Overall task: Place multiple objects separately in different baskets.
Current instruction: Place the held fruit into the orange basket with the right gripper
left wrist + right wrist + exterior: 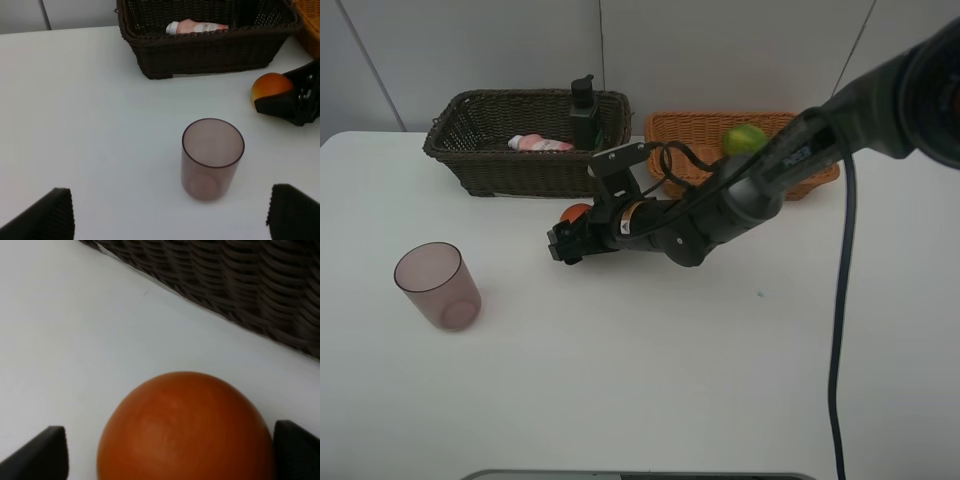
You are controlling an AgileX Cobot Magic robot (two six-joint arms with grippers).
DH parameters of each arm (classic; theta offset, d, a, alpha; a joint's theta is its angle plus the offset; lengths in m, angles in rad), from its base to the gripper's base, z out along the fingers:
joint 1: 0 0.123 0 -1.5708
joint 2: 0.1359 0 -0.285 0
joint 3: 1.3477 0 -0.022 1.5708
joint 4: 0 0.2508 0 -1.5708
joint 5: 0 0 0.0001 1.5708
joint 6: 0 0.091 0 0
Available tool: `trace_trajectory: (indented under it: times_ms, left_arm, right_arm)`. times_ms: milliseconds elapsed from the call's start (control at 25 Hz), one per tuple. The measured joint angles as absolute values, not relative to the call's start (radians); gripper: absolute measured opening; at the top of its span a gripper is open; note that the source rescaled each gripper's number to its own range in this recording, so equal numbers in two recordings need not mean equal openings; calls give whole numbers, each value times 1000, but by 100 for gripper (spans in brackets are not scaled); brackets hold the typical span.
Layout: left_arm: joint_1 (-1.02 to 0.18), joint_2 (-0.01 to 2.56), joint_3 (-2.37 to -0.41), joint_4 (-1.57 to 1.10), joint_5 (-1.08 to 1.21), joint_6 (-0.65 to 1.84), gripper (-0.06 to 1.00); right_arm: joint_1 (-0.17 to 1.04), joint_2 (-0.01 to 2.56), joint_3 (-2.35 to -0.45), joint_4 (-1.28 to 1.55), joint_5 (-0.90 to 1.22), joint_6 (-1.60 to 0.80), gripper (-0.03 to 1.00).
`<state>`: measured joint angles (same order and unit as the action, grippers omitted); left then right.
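Beside dark basket (520, 176), smooth round orange-red fruit (185, 430)

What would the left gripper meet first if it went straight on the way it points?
Most likely the upright mauve cup, which stands ahead of the open left gripper; depth is unclear.

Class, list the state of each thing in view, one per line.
left gripper, open
right gripper, open
mauve cup, upright, empty, on table
pink bottle, lying in dark basket
black bottle, upright in dark basket
green citrus, in tan basket
orange fruit, on table between right gripper's jaws
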<state>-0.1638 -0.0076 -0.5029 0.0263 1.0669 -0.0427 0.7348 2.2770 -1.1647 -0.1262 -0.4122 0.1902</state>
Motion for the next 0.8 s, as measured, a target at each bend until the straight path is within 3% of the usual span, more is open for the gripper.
trace_trajectory:
  times_ms: [200,240,360,800]
  left_arm:
    - [-164,-8,-503,26,1067,-43,100]
    - [-164,-8,-503,26,1067,-43,100]
    - [-164,-8,-503,26,1067,-43,100]
    - [-164,-8,-503,26,1067,-43,100]
  right_arm:
    - [735,2288,-1165,-126,-415,190,74]
    - [735,2288,-1165,-126,-418,190,69]
    - [735,2288,-1165,-126,-419,190,43]
    - [735,2288,-1165,-125,-425,190,43]
